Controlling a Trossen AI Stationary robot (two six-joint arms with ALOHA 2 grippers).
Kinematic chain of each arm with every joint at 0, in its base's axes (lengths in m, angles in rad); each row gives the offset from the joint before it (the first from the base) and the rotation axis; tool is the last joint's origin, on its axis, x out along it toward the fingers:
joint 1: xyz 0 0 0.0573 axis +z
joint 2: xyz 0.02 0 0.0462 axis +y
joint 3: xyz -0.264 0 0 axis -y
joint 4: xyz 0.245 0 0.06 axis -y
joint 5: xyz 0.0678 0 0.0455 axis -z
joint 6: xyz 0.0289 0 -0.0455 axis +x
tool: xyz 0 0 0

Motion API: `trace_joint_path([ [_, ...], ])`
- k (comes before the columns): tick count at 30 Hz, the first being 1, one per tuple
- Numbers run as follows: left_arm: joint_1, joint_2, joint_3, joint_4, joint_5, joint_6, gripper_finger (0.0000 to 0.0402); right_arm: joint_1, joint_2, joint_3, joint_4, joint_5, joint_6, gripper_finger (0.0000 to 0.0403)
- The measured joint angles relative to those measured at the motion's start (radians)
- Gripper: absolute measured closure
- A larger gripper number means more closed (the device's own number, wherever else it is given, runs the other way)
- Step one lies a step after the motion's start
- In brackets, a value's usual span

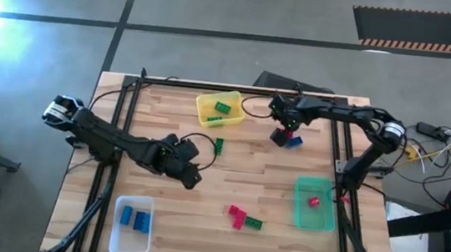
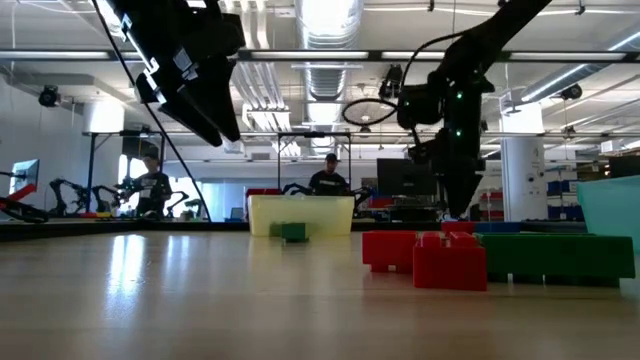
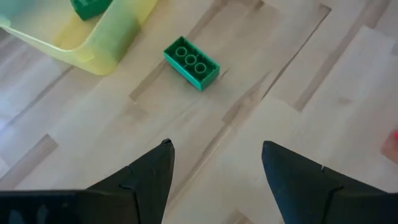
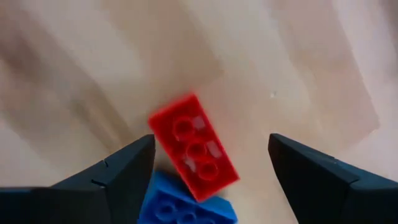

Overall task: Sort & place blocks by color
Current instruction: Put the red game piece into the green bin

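My right gripper (image 4: 211,140) is open and hangs over a red block (image 4: 194,147) whose end rests on a blue block (image 4: 186,204); the fingers stand on either side without touching. The pair lies near the table's far edge (image 1: 285,137). My left gripper (image 3: 214,149) is open above the table's middle (image 1: 194,173), short of a lone green block (image 3: 191,63) lying flat beside the yellow bin (image 3: 93,37). Two red blocks (image 1: 237,214) and a green one (image 1: 254,223) lie near the near edge.
The yellow bin (image 1: 219,110) holds green blocks. A clear bin (image 1: 133,221) at the near left holds blue blocks. The translucent green bin (image 1: 315,204) at the right holds one red block. Bare wood lies between the bins. People stand in the room beyond the table.
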Motion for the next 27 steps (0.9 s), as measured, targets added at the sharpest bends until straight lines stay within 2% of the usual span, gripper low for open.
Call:
trace_joint_path([
  [4, 0.0, -0.002, -0.001, 0.0, -0.007, 0.001, 0.0176, 0.003, 0.048, 0.027, -0.09, -0.003, -0.16, 0.0095],
  [14, -0.003, -0.002, -0.002, 0.004, -0.06, -0.006, 0.0176, 0.003, 0.143, 0.033, 0.004, 0.004, -0.211, 0.0124],
  [19, -0.018, -0.002, -0.016, 0.06, -0.062, -0.001, 0.0175, 0.003, 0.161, 0.04, 0.008, -0.007, -0.23, 0.0164],
  [27, -0.023, -0.002, -0.016, 0.086, -0.093, 0.0, 0.0175, 0.003, 0.145, 0.039, 0.038, -0.019, -0.241, 0.026],
])
